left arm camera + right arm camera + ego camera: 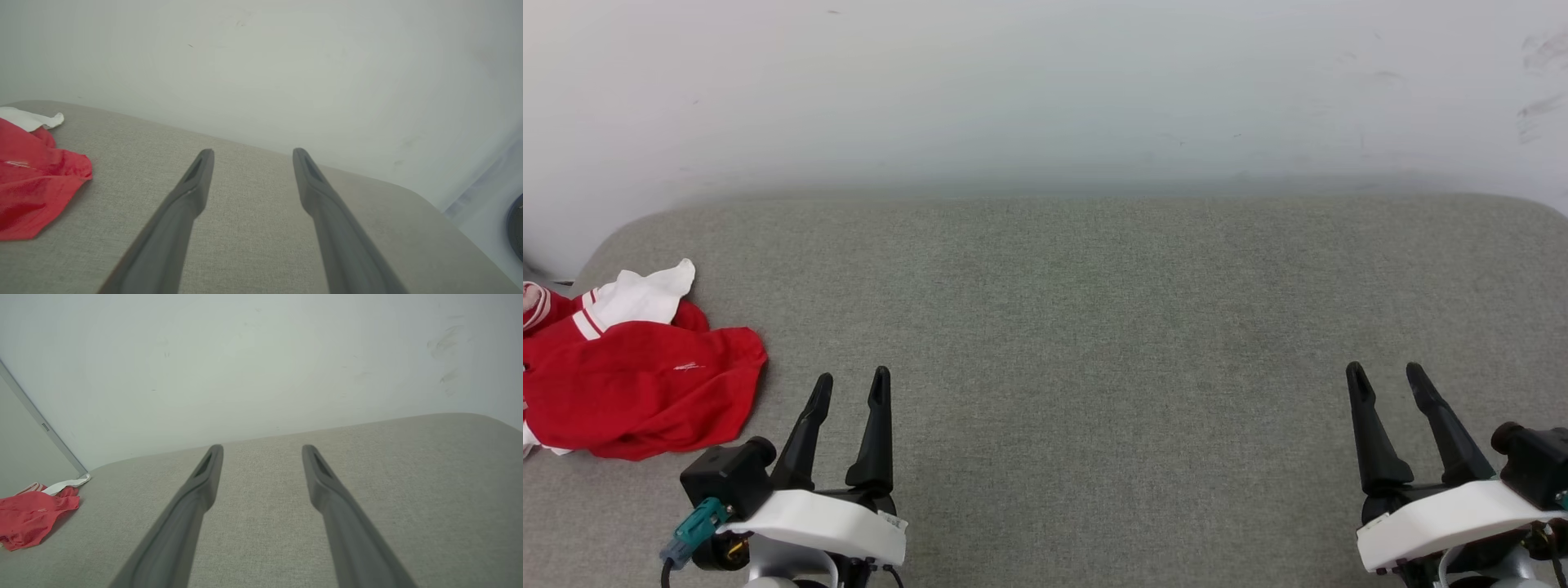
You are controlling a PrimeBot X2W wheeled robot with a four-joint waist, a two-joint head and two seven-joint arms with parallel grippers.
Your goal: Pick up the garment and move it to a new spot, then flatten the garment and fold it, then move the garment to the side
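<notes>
The garment [637, 384] lies crumpled in a heap at the far left of the grey padded surface [1094, 327], red with a white sleeve on top and striped trim at its edge. Its lettering shows small and white on the red fabric. The left wrist view catches the garment [32, 188] at its left edge, and the right wrist view has the garment [30, 516] far off at the lower left. My left gripper [852, 384] stands open just right of the heap, apart from it. My right gripper [1386, 373] is open at the lower right, holding nothing.
A pale wall [1045, 90] rises behind the surface's rounded back edge. The wide middle of the grey surface stretches between my two grippers. A dark round object [515, 226] shows beyond the surface's right end in the left wrist view.
</notes>
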